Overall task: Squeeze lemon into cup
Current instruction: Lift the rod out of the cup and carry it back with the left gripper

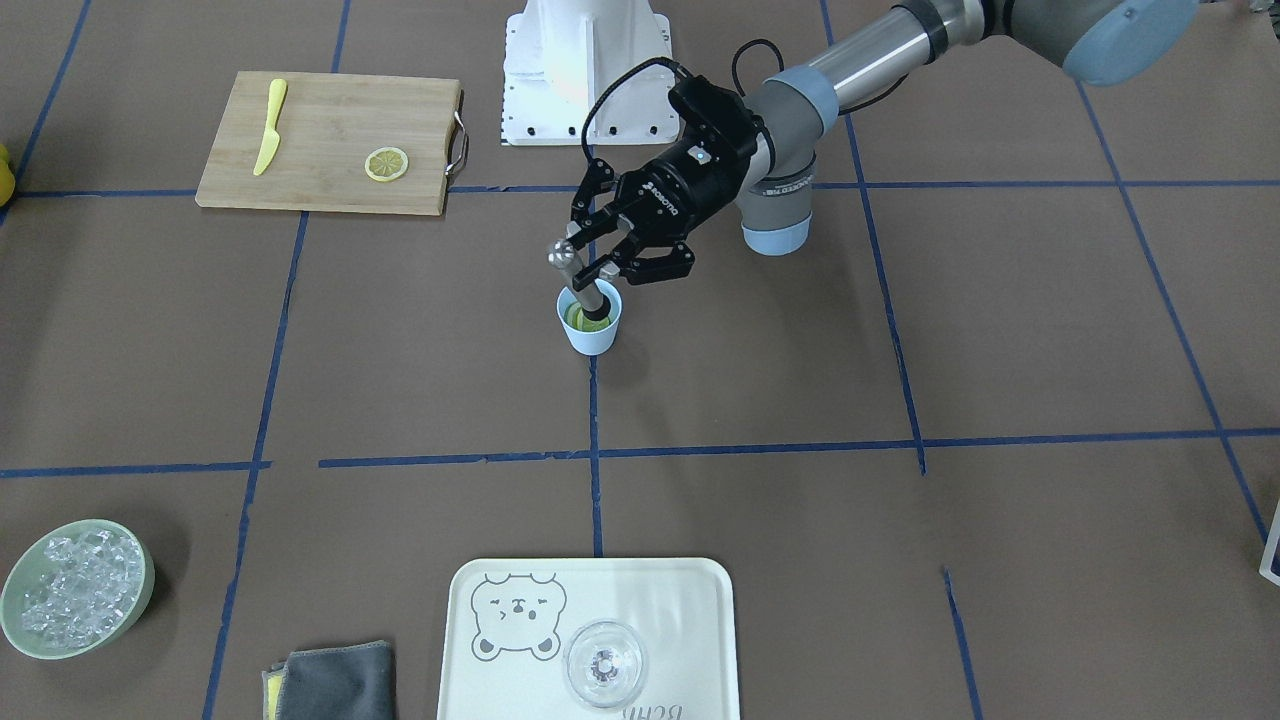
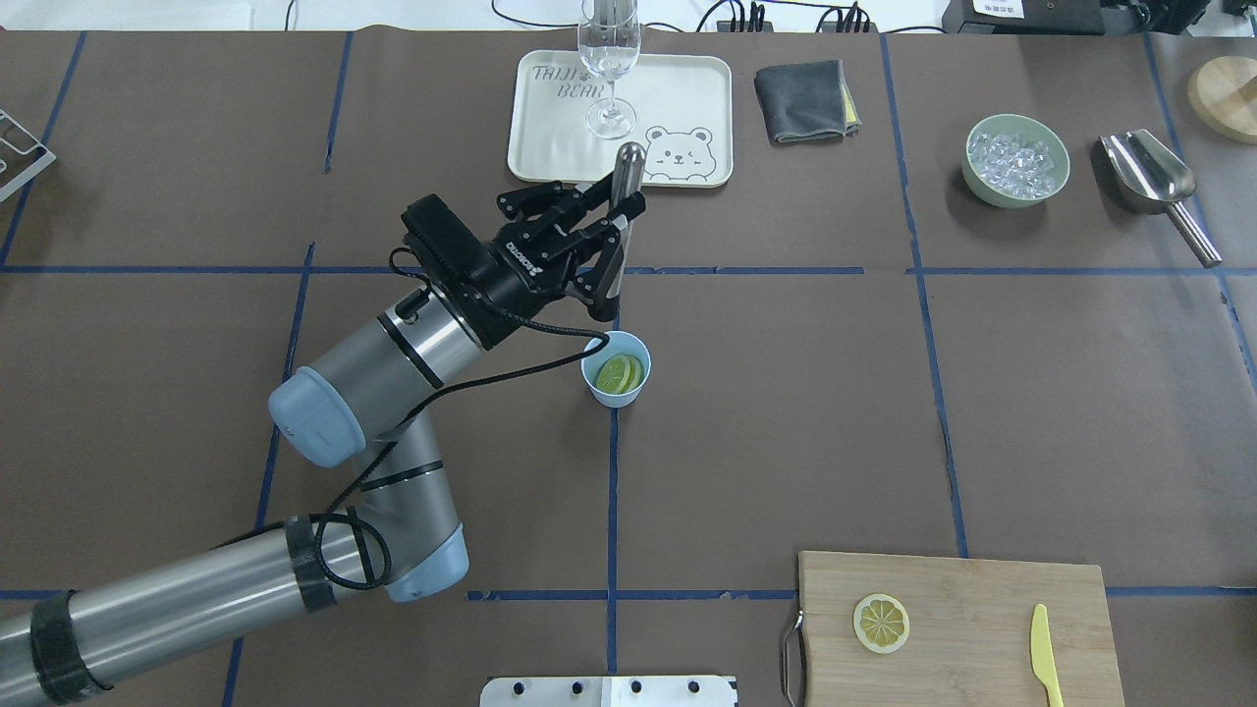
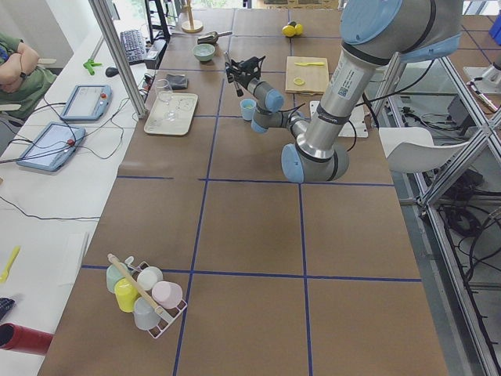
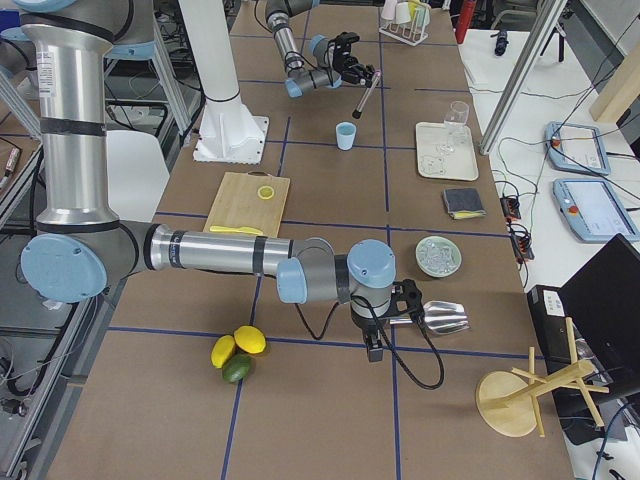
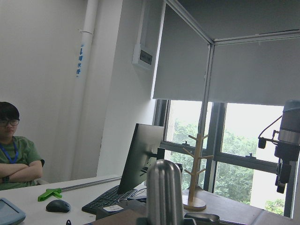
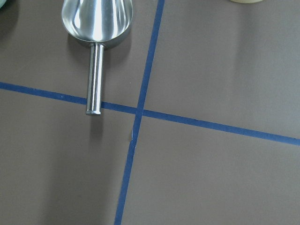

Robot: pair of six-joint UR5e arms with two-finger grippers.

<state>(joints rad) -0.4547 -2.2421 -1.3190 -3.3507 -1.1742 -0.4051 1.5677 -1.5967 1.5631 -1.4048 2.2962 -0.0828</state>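
The light-blue cup [image 2: 616, 391] stands at the table's middle on a blue tape line, with lemon slices [image 2: 620, 374] lying inside it. It also shows in the front view [image 1: 592, 338]. My left gripper [image 2: 614, 224] is shut on a silver muddler [image 2: 621, 196], held tilted, with its dark lower end in the air near the cup. The muddler's rounded top shows in the left wrist view [image 5: 164, 192]. My right gripper [image 4: 375, 348] shows in the right side view and the left wrist view, low over the table beside the steel scoop [image 6: 97, 18]. I cannot tell whether it is open.
A bamboo cutting board [image 2: 962, 648] holds one more lemon slice [image 2: 881, 623] and a yellow plastic knife [image 2: 1046, 653]. A tray [image 2: 550, 147] with a clear glass [image 2: 610, 59], a grey cloth [image 2: 800, 100] and a green bowl of ice [image 2: 982, 182] stand along the far edge.
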